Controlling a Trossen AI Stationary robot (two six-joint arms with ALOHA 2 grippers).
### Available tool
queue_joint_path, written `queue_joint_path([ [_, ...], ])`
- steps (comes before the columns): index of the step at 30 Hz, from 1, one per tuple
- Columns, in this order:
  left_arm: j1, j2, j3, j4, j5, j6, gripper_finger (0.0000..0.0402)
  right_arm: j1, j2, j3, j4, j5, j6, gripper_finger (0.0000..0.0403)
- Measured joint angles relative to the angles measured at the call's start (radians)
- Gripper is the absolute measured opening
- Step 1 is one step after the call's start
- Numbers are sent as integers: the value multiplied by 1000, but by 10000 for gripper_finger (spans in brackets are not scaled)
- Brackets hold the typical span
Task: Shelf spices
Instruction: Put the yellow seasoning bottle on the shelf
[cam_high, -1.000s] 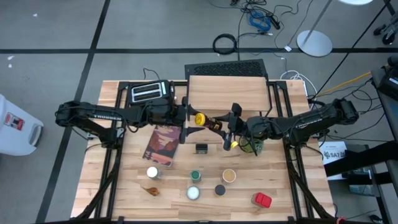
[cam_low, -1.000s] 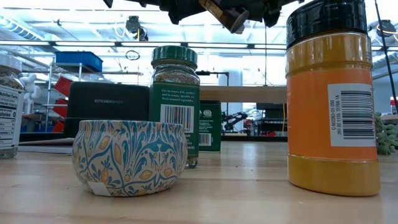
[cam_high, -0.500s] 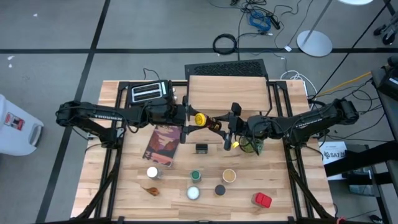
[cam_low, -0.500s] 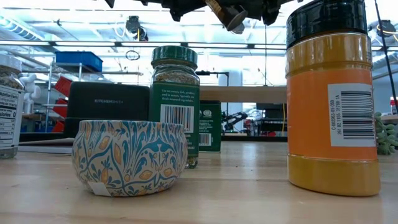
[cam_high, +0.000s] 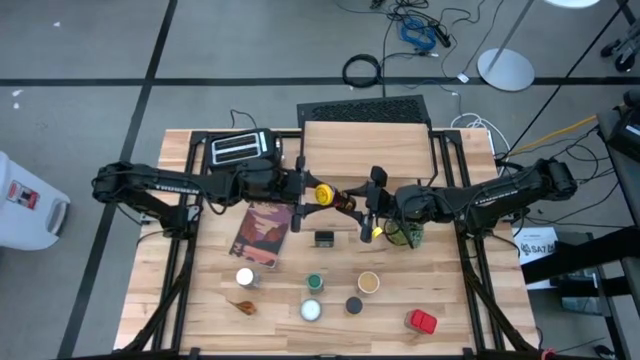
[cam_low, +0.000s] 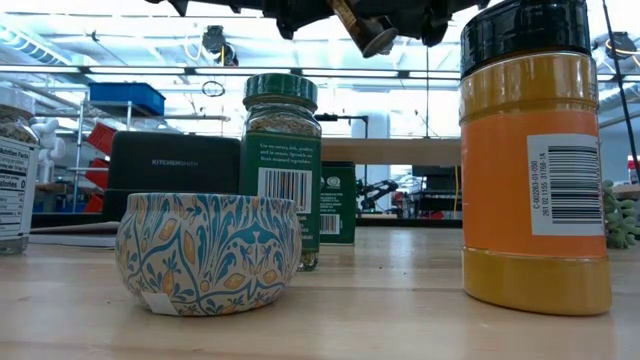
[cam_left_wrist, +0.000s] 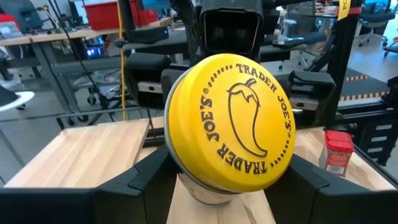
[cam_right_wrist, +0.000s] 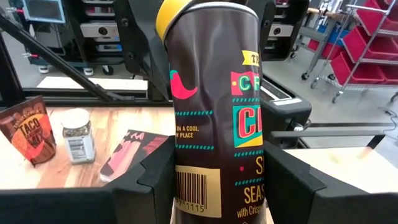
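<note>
- Since a second ago, the left gripper (cam_high: 312, 193) has crept slightly toward the table's middle and onto the yellow lid end of the dark spice tube (cam_high: 336, 196); the right arm and the tube have hardly moved.
- The tube hangs in the air on its side between the two arms, just in front of the shelf (cam_high: 366, 150) and above the bare table (cam_high: 200, 310).
- The right gripper (cam_high: 362, 205) is clamped on the tube's body; its wrist view shows a finger on either side of the brown printed wall.
- The left gripper's fingers bracket the lid (cam_left_wrist: 229, 122) and seem to touch it, but I cannot tell whether they are truly gripping it yet.
- Risk: this looks like a handover. If the right gripper lets go before the left has a firm hold on the smooth round lid, the tube could slip and fall onto the small dark tin (cam_high: 323, 238) below.
- Risk: if both arms pull while gripping, the lid could twist or pop off.
- The other spices wait on the table's near half: the green-lidded jar (cam_low: 281, 165), the patterned tin (cam_low: 208, 251), the orange jar (cam_low: 536, 160), the red tin (cam_high: 421, 321).
- The low view cuts off both grippers at its upper edge, and the contact under the lid is hidden.
</note>
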Motion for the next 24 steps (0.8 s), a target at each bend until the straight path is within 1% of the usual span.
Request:
queue_joint_path([
  [2, -1, 0, 0, -6, 3, -1, 214, 0, 0, 0, -4, -8, 0, 180],
  [7, -13, 0, 0, -29, 26, -2, 214, -1, 0, 0, -24, -76, 12, 180],
  [14, -20, 1, -1, -47, 35, -15, 215, -1, 0, 2, -50, -121, 24, 185],
  [18, -21, 1, -1, -47, 37, -21, 215, -1, 3, 2, -50, -126, 24, 186],
  [24, -21, 1, -1, -59, 54, -48, 215, -1, 44, 2, -24, -154, 23, 186],
])
